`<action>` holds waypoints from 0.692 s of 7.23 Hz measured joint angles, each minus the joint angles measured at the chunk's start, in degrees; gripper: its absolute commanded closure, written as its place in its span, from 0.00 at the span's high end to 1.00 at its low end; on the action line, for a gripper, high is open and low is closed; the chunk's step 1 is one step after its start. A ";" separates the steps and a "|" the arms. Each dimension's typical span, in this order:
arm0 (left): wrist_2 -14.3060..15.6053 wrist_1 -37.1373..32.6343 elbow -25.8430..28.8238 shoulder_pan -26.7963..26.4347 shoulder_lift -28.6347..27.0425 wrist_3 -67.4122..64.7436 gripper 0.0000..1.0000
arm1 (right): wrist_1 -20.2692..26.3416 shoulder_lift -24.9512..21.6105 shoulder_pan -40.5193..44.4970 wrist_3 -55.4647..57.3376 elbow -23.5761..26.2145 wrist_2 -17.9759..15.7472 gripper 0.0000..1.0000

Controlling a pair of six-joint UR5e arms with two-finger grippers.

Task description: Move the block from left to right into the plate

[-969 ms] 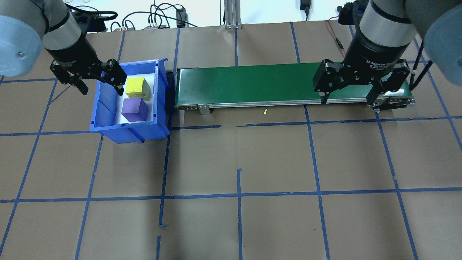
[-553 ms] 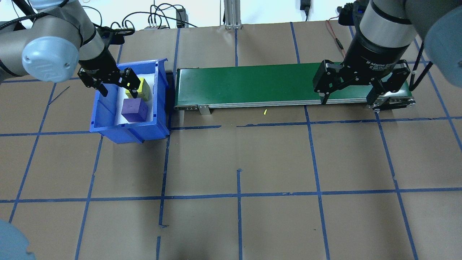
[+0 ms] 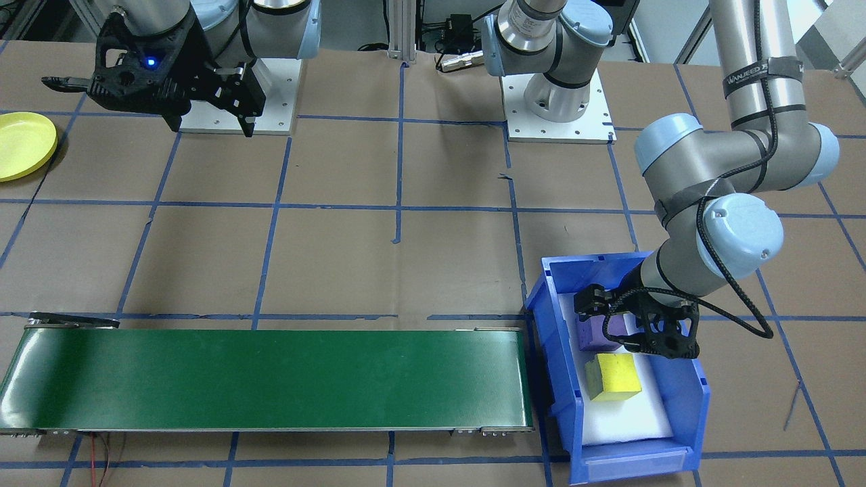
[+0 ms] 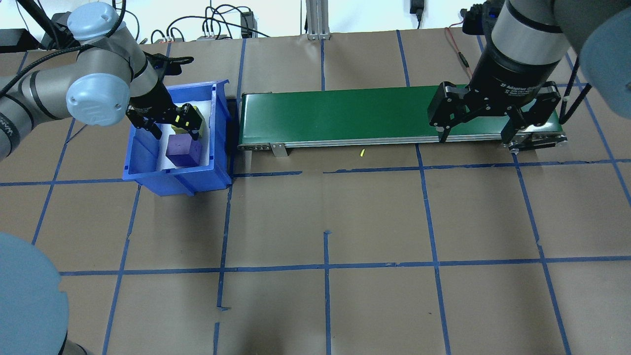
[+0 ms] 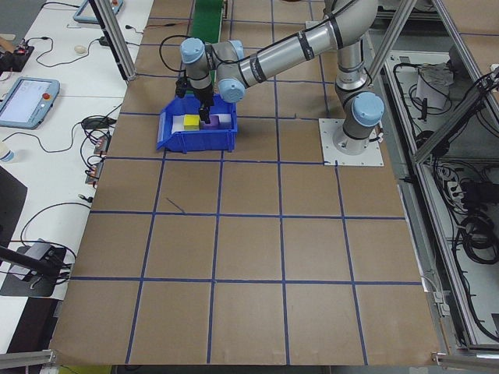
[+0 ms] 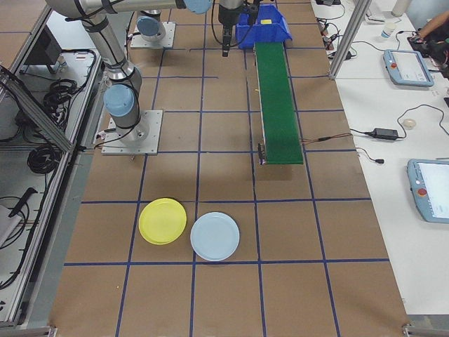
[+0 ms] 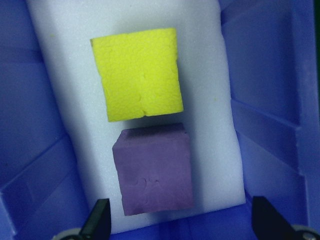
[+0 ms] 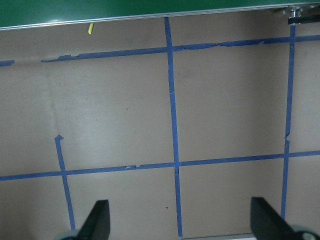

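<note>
Pick step: left gripper, fingers spread, over purple block in blue bin; next descend, pinch. Right gripper spread, idle.

Yellow plate sliced off by the front view's left edge. Yellow block half buried under the left hand from overhead; purple block partly masked in front. Left hand fingertips barely poking in at the wrist view's bottom edge. Left hand too tiny to read in the left side view.
</note>
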 measured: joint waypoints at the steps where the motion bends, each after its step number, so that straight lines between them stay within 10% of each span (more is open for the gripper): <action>1: 0.26 0.28 -0.21 0.45 -0.75 -0.05 0.91 | 0.00 0.00 -0.01 0.00 0.00 -0.01 1.00; 2: 0.56 1.27 -1.00 0.67 -1.40 -0.21 0.88 | 0.02 0.00 -0.01 0.00 0.00 -0.01 1.00; 4: 0.40 4.61 -3.78 0.76 -2.08 -0.36 0.33 | 0.08 0.00 -0.01 0.00 0.00 -0.05 1.00; 5: 0.36 5.21 -4.21 0.76 -2.21 -0.25 0.28 | 0.09 0.00 -0.01 0.00 0.00 -0.03 1.00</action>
